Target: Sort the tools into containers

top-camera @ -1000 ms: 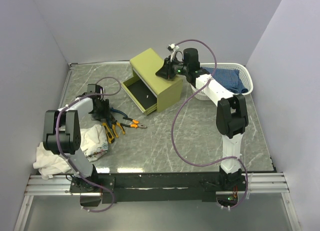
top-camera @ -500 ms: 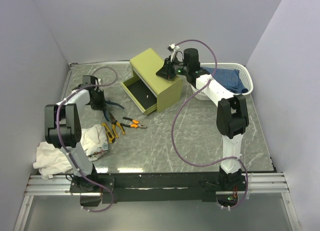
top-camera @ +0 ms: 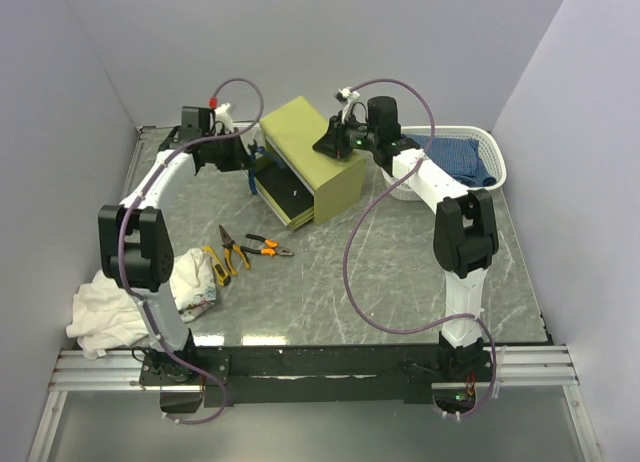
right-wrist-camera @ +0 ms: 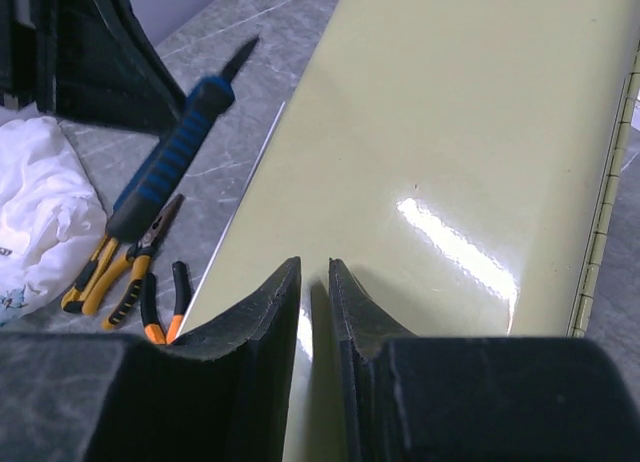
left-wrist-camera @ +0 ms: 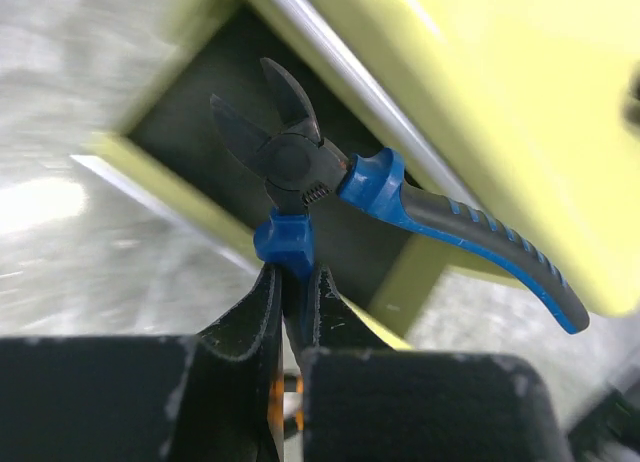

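My left gripper (top-camera: 246, 160) is shut on one handle of the blue-handled pliers (left-wrist-camera: 300, 167) and holds them in the air over the open drawer (top-camera: 283, 194), whose inside is dark (left-wrist-camera: 190, 112). My right gripper (top-camera: 335, 145) is slightly open and empty, with its fingertips on top of the olive cabinet (top-camera: 305, 132), which fills the right wrist view (right-wrist-camera: 450, 132). Yellow-handled pliers (top-camera: 232, 250), orange-handled pliers (top-camera: 268, 247) and a yellow utility knife (top-camera: 213, 266) lie on the table in front of the drawer. The blue pliers also show in the right wrist view (right-wrist-camera: 165, 167).
A white cloth (top-camera: 120, 307) lies at the near left by the left arm's base. A white basket (top-camera: 495, 152) with a blue cloth stands at the back right beside the cabinet. Grey walls close in the table on three sides.
My left arm has lifted the blue pliers off the table near the other tools and carried them back and right to above the open drawer. The right arm has not moved.
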`<move>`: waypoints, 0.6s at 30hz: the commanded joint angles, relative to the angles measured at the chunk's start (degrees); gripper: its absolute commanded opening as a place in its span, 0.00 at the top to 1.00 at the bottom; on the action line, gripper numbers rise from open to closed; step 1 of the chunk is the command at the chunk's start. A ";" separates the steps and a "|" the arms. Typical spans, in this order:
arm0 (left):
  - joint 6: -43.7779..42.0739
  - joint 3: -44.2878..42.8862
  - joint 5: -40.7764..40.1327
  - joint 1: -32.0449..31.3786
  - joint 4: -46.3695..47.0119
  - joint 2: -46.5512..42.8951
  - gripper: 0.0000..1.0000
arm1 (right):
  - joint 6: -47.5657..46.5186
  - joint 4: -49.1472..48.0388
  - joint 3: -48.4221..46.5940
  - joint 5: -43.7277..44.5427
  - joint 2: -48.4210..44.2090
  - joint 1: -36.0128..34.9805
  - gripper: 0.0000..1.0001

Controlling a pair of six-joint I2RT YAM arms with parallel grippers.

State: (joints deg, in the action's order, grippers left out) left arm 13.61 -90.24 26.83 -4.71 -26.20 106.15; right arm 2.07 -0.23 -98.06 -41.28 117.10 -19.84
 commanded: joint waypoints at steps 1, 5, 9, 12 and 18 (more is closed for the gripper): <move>5.46 0.06 10.86 0.32 3.95 2.48 0.99 | -3.19 9.19 2.96 5.42 -0.02 1.29 0.74; 10.02 1.90 13.68 -0.04 7.99 3.54 0.99 | -3.56 9.37 4.02 5.86 -0.82 1.29 0.74; 14.07 2.70 17.20 -0.65 12.65 5.03 0.99 | -3.91 9.37 4.81 6.30 -1.08 1.20 0.74; 16.71 2.35 19.39 -1.35 15.20 6.88 0.99 | -4.00 9.28 4.81 6.47 -0.91 1.29 0.74; 18.65 0.59 21.33 -1.88 15.30 10.04 0.39 | -4.61 9.63 4.63 7.09 -0.73 0.85 0.74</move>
State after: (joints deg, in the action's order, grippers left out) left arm 29.19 -86.70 43.51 -6.15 -14.37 115.18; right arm -0.45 0.21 -96.03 -39.33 115.13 -19.79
